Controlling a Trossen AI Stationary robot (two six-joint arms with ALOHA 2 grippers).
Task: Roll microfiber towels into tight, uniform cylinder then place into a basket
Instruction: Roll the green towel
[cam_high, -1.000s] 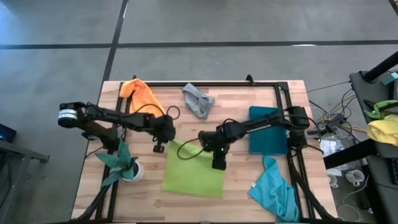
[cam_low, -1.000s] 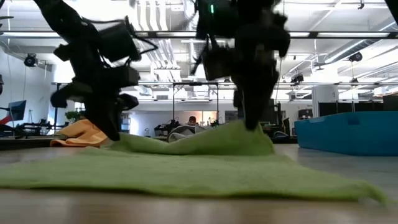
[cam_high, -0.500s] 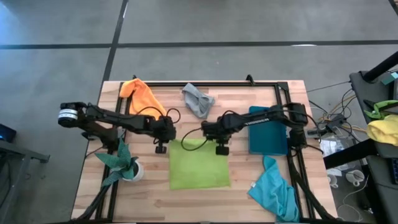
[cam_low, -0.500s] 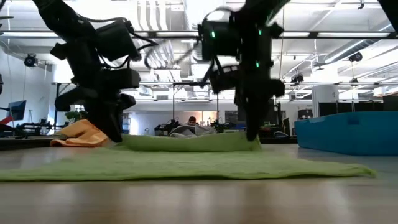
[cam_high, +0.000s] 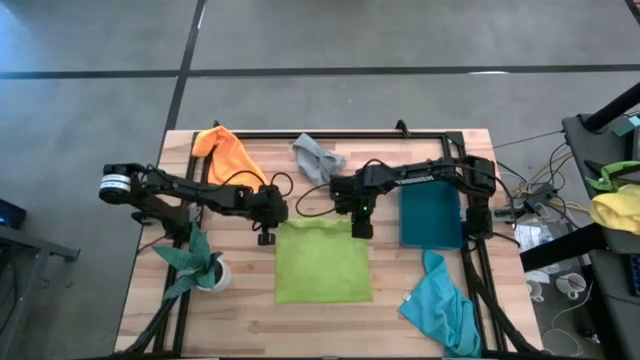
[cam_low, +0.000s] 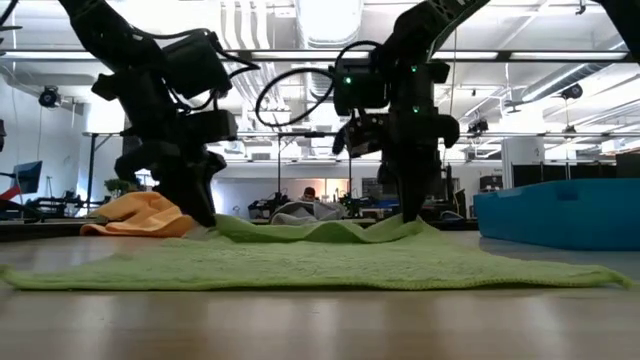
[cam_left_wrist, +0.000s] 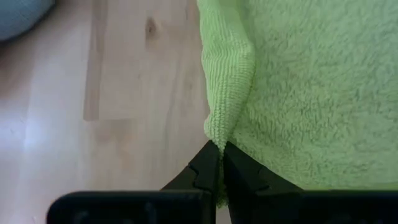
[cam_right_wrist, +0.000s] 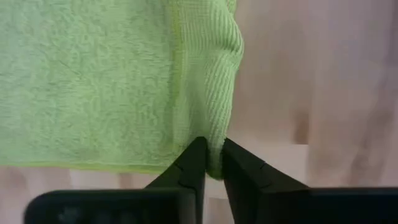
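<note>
Centrally on the table (cam_high: 400, 320), the lime green towel (cam_high: 322, 262) lies flat; left gripper (cam_high: 266, 237) and right gripper (cam_high: 361, 228) each pinch a far corner. Basket (cam_high: 431, 208) partly hidden by right arm; turquoise towel (cam_high: 440, 300) overhangs the near edge.

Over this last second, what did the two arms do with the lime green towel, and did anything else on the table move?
The right end effector carried its corner of the lime green towel toward the table's far edge, pulling the skewed, bunched cloth out flat and square. The left end effector stayed shut on the other far corner. The orange towel, grey towel, turquoise towel and basket stayed put.
</note>
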